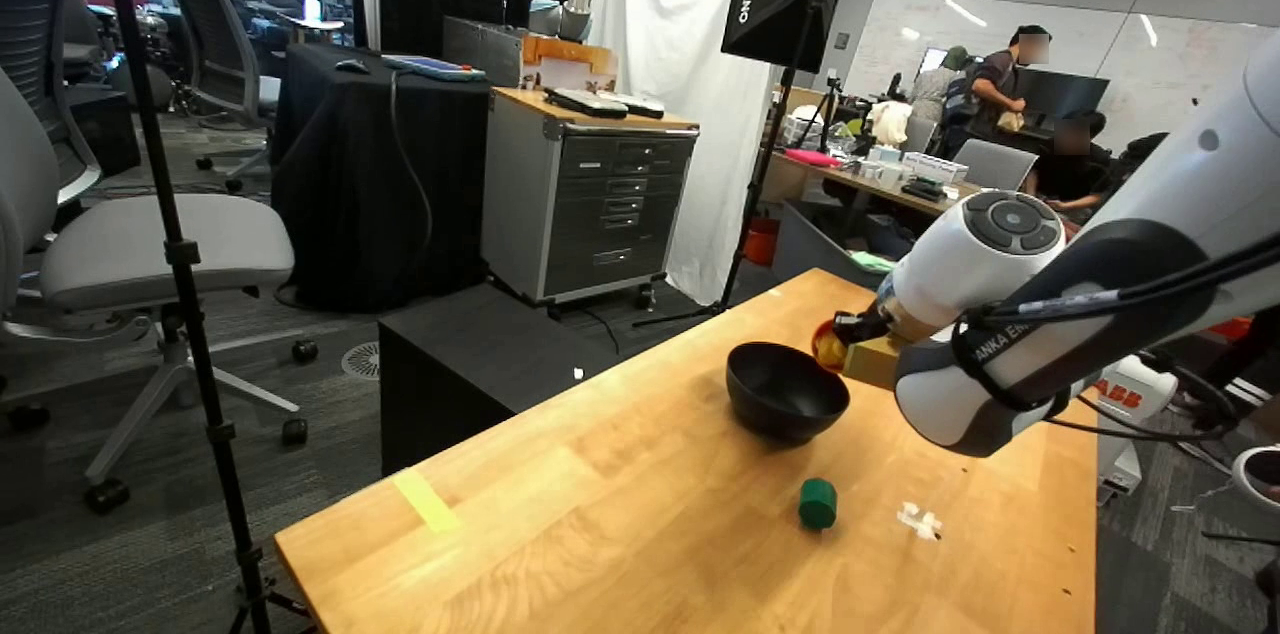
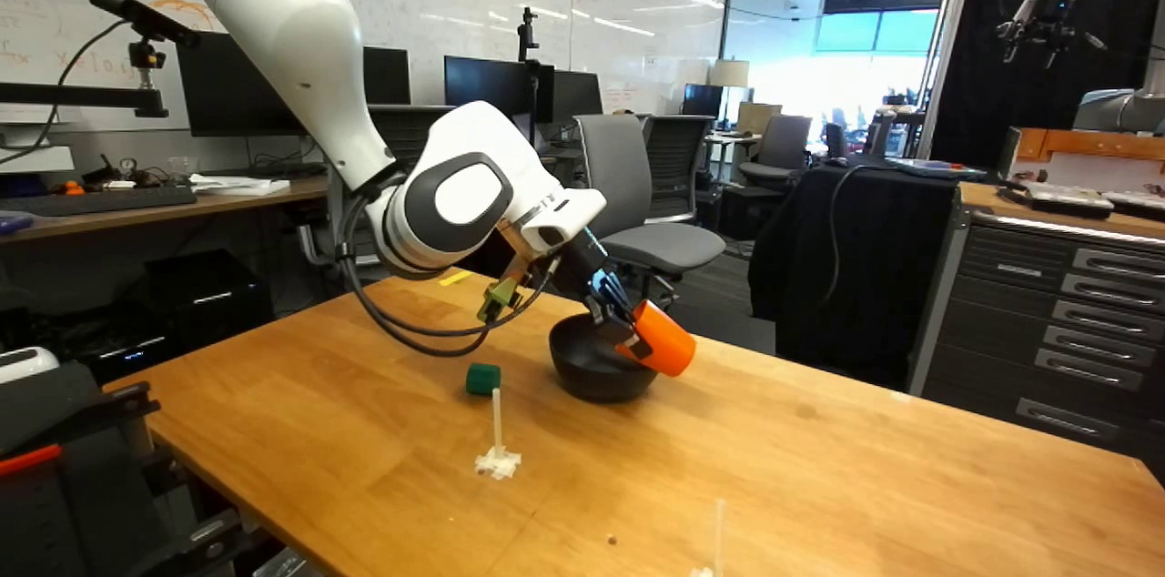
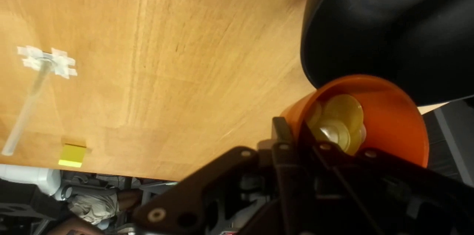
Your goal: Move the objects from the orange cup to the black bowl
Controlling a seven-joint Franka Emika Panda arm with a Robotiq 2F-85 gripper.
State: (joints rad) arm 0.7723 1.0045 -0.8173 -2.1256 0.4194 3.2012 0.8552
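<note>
Objects [image 3: 346, 111], pale yellow pieces: lie inside the orange cup [image 2: 671, 345], seen in the wrist view. Gripper [image 3: 292, 131]: grasps this cup by its wall, with one finger inside and one outside. Cup: is inclined, just beside the rim of the black bowl [image 2: 596, 377]; cannot tell whether touching. Green block [image 2: 482, 379]: rests on the table [image 2: 865, 486], near the bowl.

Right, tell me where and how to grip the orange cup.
I'd pinch the orange cup by its wall at the rim, from the mouth side, one finger inside, one outside, as the gripper does: the wall looks thin and the tilted mouth lies open.
</note>
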